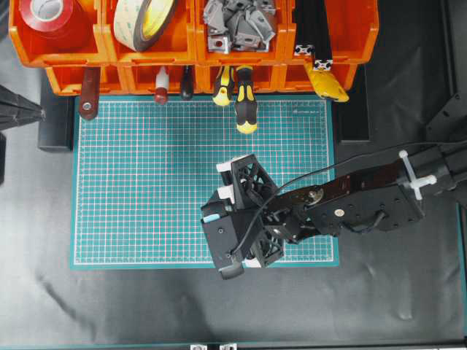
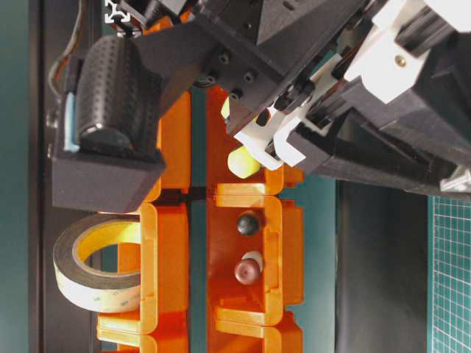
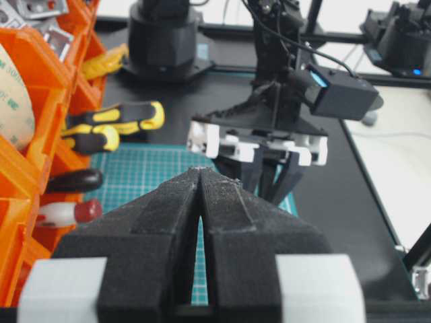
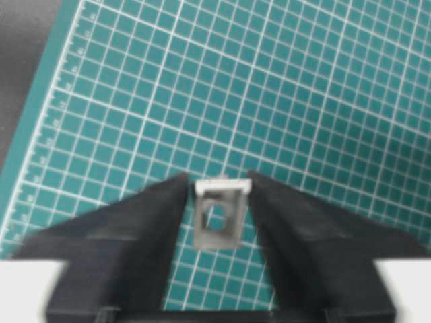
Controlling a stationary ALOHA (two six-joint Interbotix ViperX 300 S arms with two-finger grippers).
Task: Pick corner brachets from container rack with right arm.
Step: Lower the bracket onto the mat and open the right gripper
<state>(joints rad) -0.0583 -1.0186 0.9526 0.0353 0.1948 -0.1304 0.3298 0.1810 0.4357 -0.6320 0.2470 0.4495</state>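
Note:
The orange container rack [image 1: 193, 55] stands along the far edge, and a pile of silver corner brackets [image 1: 237, 25] lies in its upper tier. They also show in the left wrist view [image 3: 40, 13]. My right gripper [image 4: 217, 185] is shut on one corner bracket [image 4: 219, 215], its holed face showing between the fingertips. It hangs over the green mat [image 1: 146, 182] near the mat's front right part, where the overhead view shows it [image 1: 252, 215]. My left gripper [image 3: 201, 173] is shut and empty at the left, facing the right gripper.
The rack also holds a red tape roll [image 1: 47, 14], a double-sided tape roll [image 1: 142, 18] and black slotted bars [image 1: 314, 25]. Yellow-black screwdrivers [image 1: 244, 98] and other tool handles stick out of the lower tier over the mat's far edge.

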